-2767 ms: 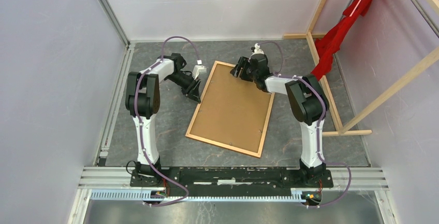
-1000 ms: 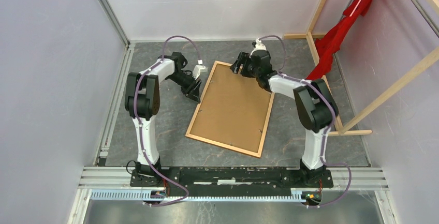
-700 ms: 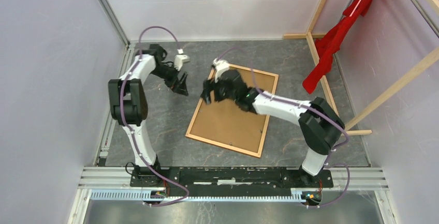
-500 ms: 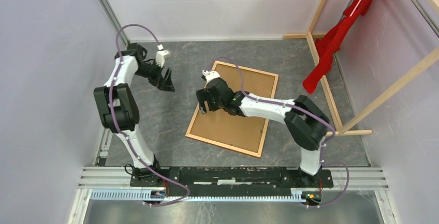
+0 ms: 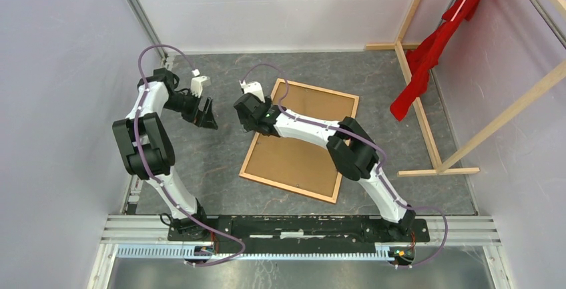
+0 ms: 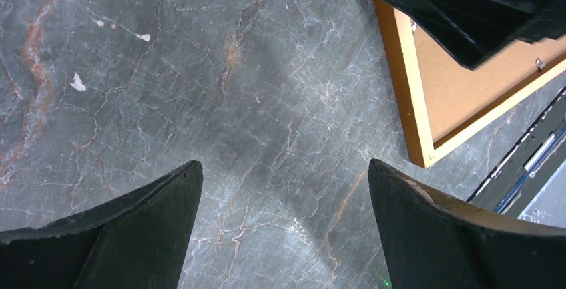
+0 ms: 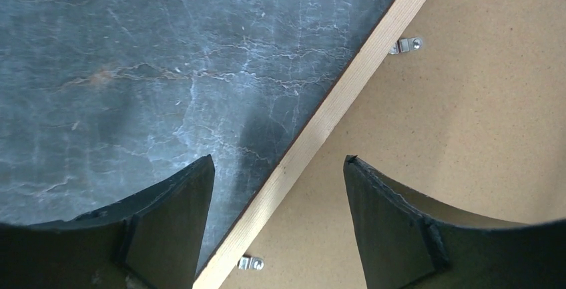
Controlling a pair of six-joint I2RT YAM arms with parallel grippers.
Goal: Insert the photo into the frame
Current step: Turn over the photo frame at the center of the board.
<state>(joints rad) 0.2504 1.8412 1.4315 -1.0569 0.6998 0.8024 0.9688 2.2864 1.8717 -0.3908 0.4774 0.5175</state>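
Moved: your right gripper now over left rail of the frame, left gripper withdrawn left | both claws apart, empty | frame flat on table, backing board up

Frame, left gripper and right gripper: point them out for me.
frame (image 7: 320, 125), right wrist view, on its pale wooden rail.
left gripper (image 6: 286, 165), left wrist view, midway between its open fingertips.
right gripper (image 7: 277, 163), right wrist view, midway between its open fingertips.

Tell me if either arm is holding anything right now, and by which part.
Nothing is held. The left gripper is open above the table; the right gripper is open over the frame, astride its edge, not closed on it.
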